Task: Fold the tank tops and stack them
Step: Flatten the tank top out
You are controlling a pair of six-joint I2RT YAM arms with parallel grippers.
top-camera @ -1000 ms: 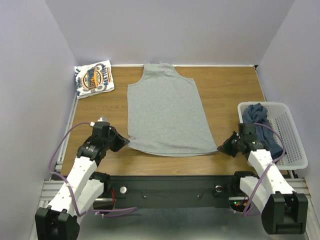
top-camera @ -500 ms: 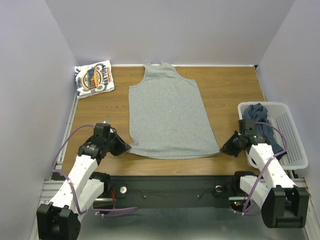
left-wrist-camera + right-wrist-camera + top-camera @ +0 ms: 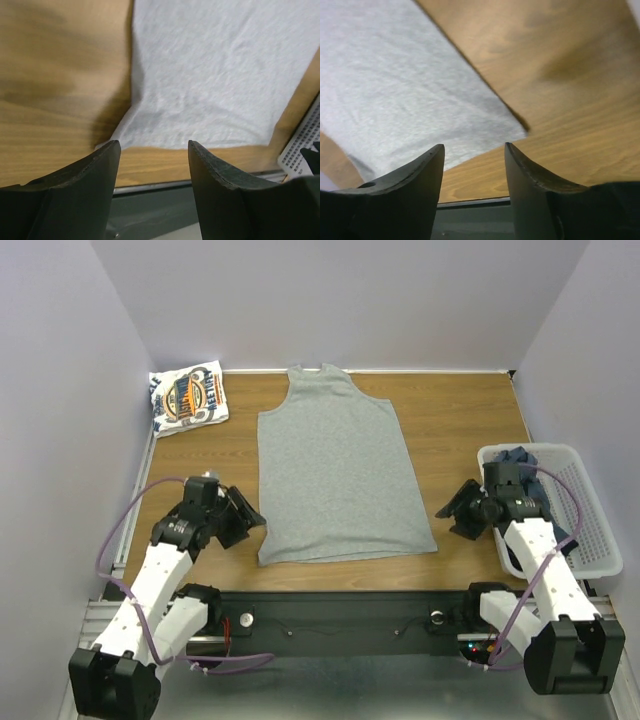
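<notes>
The left gripper and the right gripper both stand with their jaws apart and hold nothing. In the top view they are low over the table, one at each near corner of the grey tank top. This top lies flat in the middle of the table. Its long axis runs away from the arms, with the hem on the near side and the straps at the far edge. The left gripper is just beside the left hem corner and the right gripper just beside the right one, so each arm is nearer to its own corner. The printed tank top lies folded in the far left corner, well apart. The dark blue tank tops are in the basket, behind the right gripper. In the left wrist view, the left gripper is wide and empty. The grey tank top lies ahead of it, and the hem corner is just in front of one fingertip. In the right wrist view, the right gripper is also wide and empty, and the corner of the grey tank top points right, just past the right fingertip. I judge that a fold along the long axis would need both corners to be taken together.
</notes>
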